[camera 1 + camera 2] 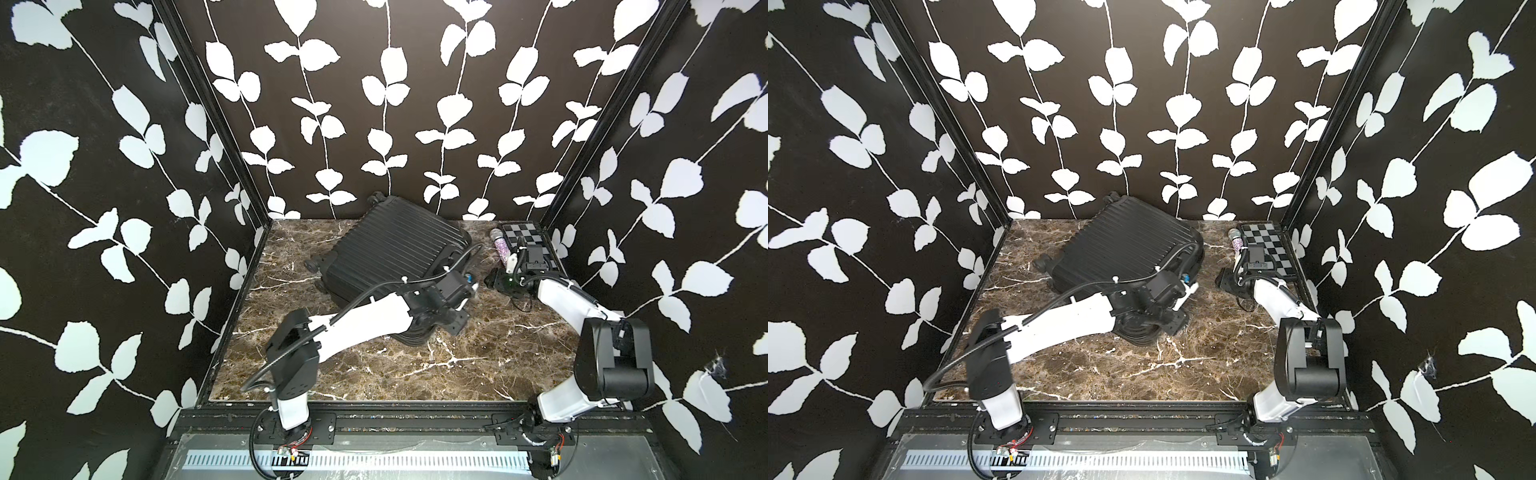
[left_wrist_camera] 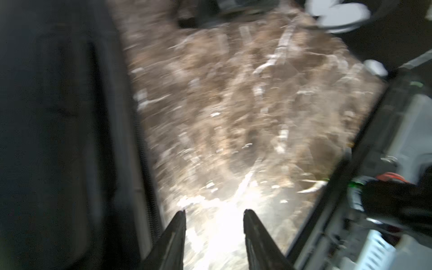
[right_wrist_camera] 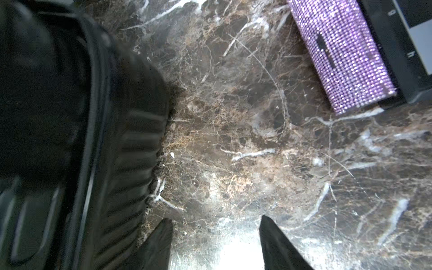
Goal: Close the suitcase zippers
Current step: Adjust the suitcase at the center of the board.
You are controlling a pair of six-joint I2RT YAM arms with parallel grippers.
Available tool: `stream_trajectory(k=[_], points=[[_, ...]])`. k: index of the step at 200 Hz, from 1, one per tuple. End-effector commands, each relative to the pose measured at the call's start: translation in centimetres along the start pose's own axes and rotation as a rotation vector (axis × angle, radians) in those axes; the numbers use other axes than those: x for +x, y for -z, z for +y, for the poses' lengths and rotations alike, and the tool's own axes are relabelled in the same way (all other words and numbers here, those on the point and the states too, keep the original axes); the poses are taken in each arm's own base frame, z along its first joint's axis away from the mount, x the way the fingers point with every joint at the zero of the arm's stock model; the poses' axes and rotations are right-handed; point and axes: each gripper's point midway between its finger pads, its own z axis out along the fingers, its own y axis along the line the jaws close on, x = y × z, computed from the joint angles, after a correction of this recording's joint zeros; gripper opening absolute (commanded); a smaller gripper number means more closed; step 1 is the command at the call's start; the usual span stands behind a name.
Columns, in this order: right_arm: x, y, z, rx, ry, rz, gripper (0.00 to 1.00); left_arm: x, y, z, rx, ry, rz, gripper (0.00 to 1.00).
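**Both jaws empty beside the case, and no pull in sight**

My left gripper stands parted with nothing between its fingers. Only lit marble shows under it, and the dark case edge is blurred just beside it. My right gripper is also released and empty, hovering over the table just right of the case.

The suitcase lies flat and skewed at the far centre of the table, and my left arm reaches over its near right corner. The zippers show as a thin dark track round the seam; I cannot make out a pull.

The main risk, I judge, is that I clench on bare track or shell rim and drag nothing. If I tug without bracing, the glossy shell may slide or pivot on the marble. That would push it right, toward the purple glittery object and the checkerboard. My wrists also sit close together on the case's right side, so a careless sweep could knock them into each other.
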Motion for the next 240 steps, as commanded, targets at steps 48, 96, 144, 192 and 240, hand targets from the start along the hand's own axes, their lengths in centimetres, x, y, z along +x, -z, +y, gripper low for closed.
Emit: stream_trajectory(k=[48,96,144,192,240], points=[[-0.2,0.2,1.2,-0.062,0.040,-0.004,0.60,10.1,5.9,18.3,-0.521,0.288,0.079,0.50],[0.4,-2.1,5.1,-0.125,0.118,0.030,0.60,11.2,10.9,21.8,-0.624,0.403,-0.032,0.58],[0.6,-5.8,11.9,-0.185,0.235,0.052,0.60,7.3,15.9,20.6,-0.547,0.541,-0.222,0.71],[-1.2,-8.6,13.9,-0.109,0.277,0.023,0.60,4.1,17.0,21.0,-0.533,0.789,-0.330,0.82],[0.0,-10.0,16.9,-0.119,0.368,0.046,0.60,5.2,17.0,22.4,-0.685,1.066,-0.271,0.82]])
